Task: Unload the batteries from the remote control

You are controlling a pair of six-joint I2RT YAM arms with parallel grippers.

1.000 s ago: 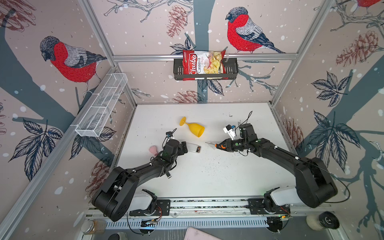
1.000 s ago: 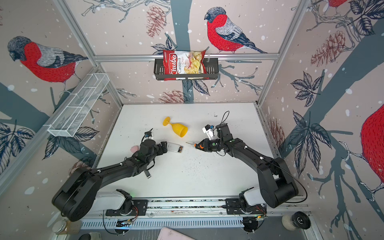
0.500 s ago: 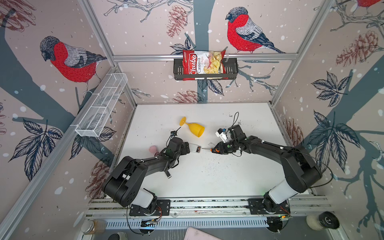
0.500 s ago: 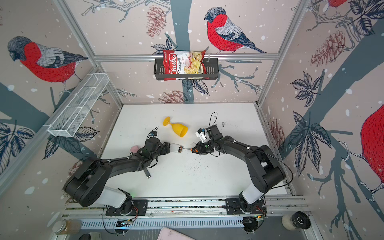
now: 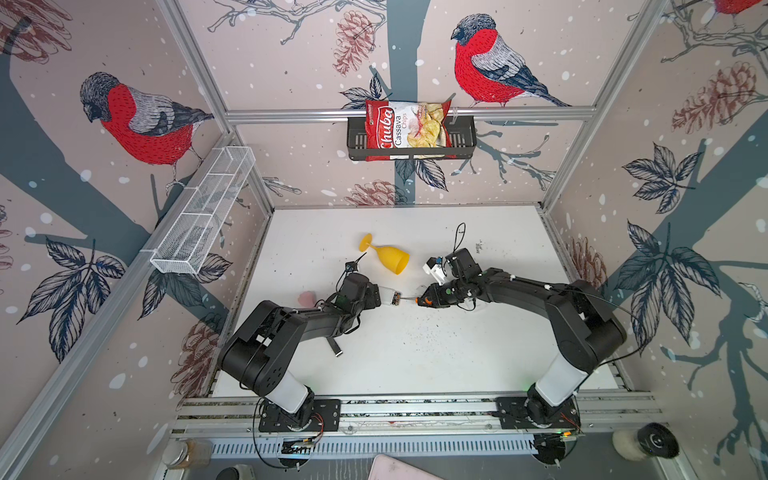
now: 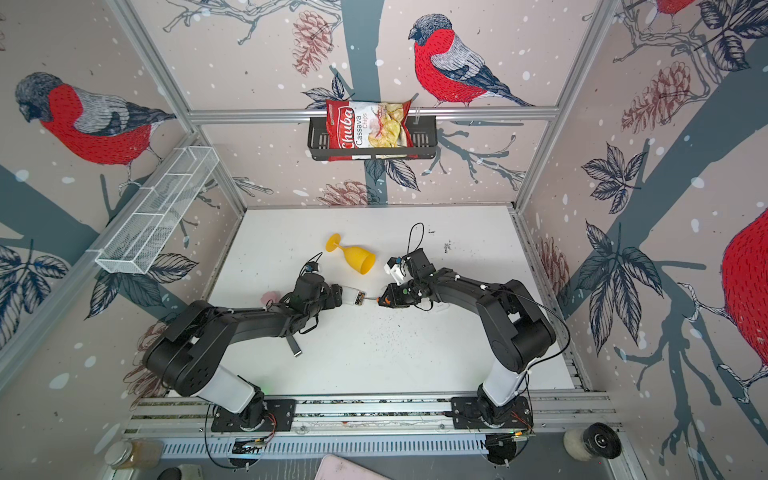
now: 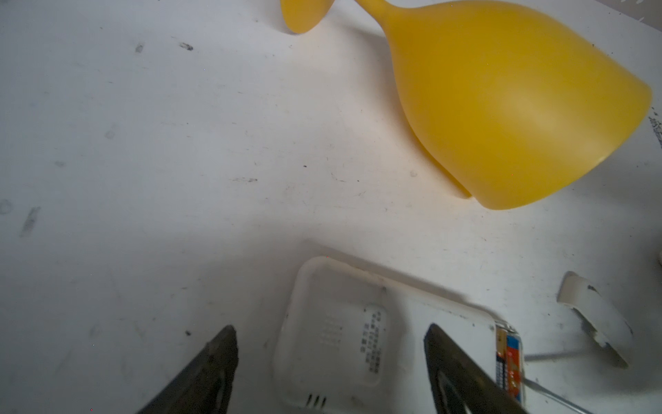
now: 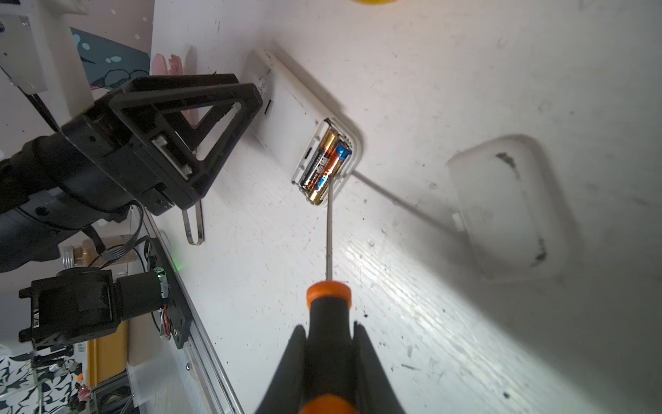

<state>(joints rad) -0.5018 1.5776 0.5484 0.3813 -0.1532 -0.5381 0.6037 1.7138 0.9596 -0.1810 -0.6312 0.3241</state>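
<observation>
White plastic, the small remote control (image 8: 283, 104) lies back-up with its detached white battery cover (image 8: 508, 211) just beside its open end. Two batteries, one black and gold, the outer one orange-red and blue, sit side by side in the remote's compartment, neither out yet. The step looks like prying: the right gripper (image 8: 329, 329) is clamped on the orange-and-black-handled screwdriver (image 8: 328, 292), whose tip meets the outer battery. The left gripper (image 7: 331, 328) straddles the remote's other end, jaws apart, not pinching. Next, probably, it must steady the remote while the tip levers a cell up. Beyond the remote, a black wall basket (image 5: 463, 141) holds a chips bag (image 5: 409, 124); the white mesh rack (image 5: 199, 216) looks empty.
</observation>
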